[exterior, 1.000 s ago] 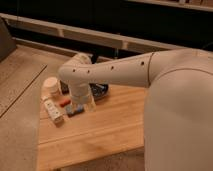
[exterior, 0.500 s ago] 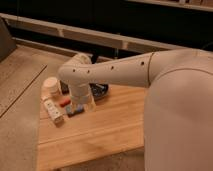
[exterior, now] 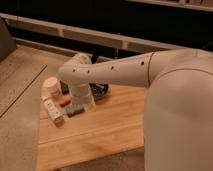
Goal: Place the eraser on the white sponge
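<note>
The white sponge [exterior: 54,111], a flat oblong block with dark spots, lies at the left end of the wooden table [exterior: 105,132]. Just right of it sits a small blue-and-dark block [exterior: 75,110], apparently the eraser. My gripper [exterior: 83,105] hangs down from the white arm [exterior: 115,72] right over that block, open, and nothing looks lifted. The arm's wrist hides part of the spot behind the block.
A white upright cylinder [exterior: 51,85] stands behind the sponge. A small red object [exterior: 64,103] lies between them. A dark blue bowl [exterior: 100,90] sits behind the gripper. A grey speckled floor [exterior: 17,100] borders the table's left side; my white body fills the right.
</note>
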Tool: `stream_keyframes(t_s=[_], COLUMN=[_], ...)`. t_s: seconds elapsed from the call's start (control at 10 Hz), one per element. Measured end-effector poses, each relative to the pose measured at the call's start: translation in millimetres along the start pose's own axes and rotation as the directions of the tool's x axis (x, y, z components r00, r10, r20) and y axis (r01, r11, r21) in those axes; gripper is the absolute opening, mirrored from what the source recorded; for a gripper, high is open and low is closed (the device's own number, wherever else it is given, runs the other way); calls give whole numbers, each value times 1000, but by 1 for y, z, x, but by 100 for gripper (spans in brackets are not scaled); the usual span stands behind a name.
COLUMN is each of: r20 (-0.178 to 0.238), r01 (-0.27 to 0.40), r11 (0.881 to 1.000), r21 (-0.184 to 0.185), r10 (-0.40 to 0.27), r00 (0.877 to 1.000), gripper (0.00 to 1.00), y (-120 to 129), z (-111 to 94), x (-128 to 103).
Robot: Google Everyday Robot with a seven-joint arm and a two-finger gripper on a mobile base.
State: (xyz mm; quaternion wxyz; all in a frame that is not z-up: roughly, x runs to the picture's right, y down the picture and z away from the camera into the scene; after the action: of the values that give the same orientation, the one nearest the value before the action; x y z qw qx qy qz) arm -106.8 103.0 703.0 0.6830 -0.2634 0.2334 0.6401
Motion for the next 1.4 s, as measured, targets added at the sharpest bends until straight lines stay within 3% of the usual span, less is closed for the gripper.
stream_keyframes(t_s=[0.2,0.4,0.6,0.7,0.9,1.0,1.4], r20=[21,145,325,415,512,524,521], r01=[-2,5,80,133,202,216,230], r11=[1000,1000,996,989,977,974,971], r21=[-3,-27,-50,-65,-74,-74,-58], r10=[2,-1,-59,-94,-136,-146,-167], r00=[1000,989,944,905,848,839,837], gripper=[65,65,65,65,65,65,65], y=[0,1,9,16,23,25,25], z=[-3,-18,-45,-62,-83,-86,-86], x=[-4,-28,-57,-67,-76,-76,-82])
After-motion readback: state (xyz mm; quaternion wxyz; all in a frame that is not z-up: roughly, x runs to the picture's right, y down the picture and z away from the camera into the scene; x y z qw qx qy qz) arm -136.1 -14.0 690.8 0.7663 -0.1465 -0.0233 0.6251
